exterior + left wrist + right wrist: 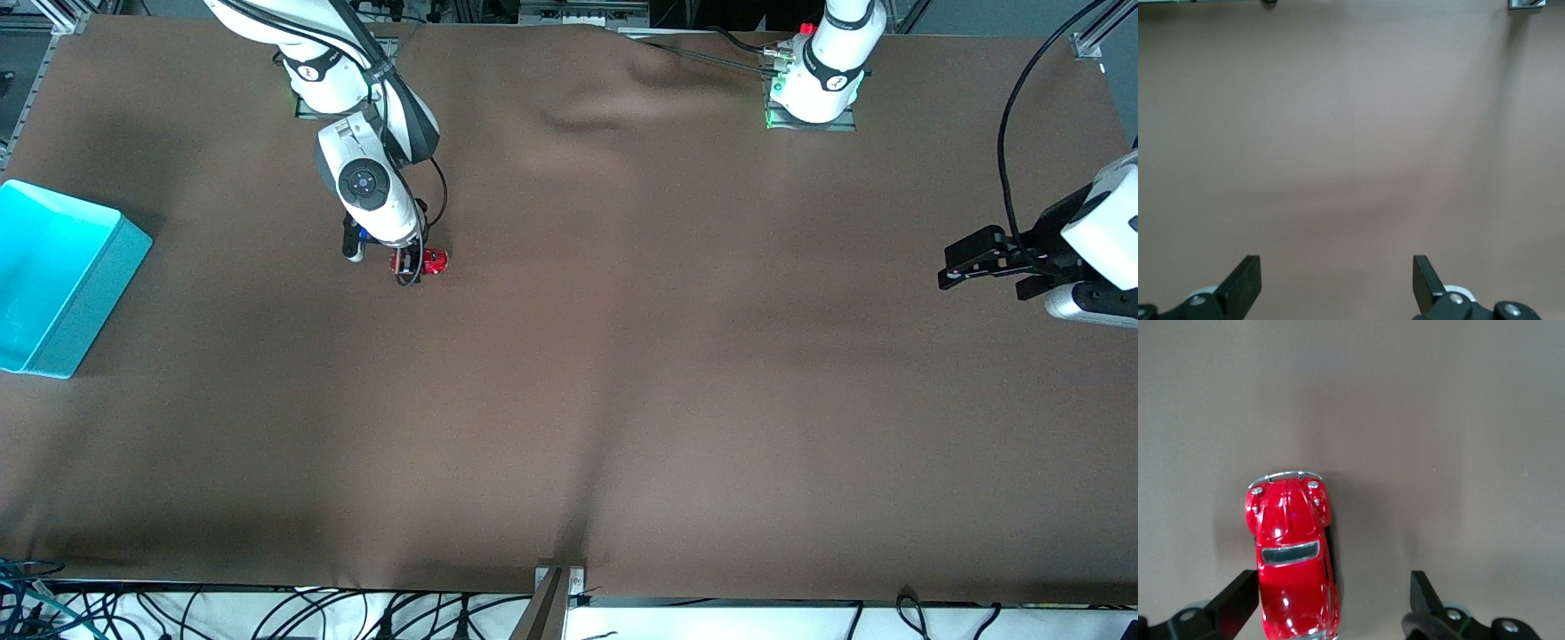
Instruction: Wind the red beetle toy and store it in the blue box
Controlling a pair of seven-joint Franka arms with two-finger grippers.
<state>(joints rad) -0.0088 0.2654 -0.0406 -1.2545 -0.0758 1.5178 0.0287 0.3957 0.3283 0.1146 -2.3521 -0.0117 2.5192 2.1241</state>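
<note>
The right gripper (411, 267) is down low at the red toy car (434, 261), upper left of the front view, not far from the right arm's base. From the right wrist camera the car (1295, 557) sits between the two fingers, which stand apart: one finger (1238, 607) is right against the car's side, the other (1425, 597) stands clear with bare cloth between it and the car. Nothing is clamped yet.

The blue box (53, 276) lies at the left edge of the front view, at the right arm's end of the table, partly cut off by the frame, well apart from the car with open brown cloth (569, 400) between them.

The left gripper (965, 267) waits at the right edge, fingers apart (1245, 283), over bare cloth. The whole middle and lower stretch of the table lies open.
</note>
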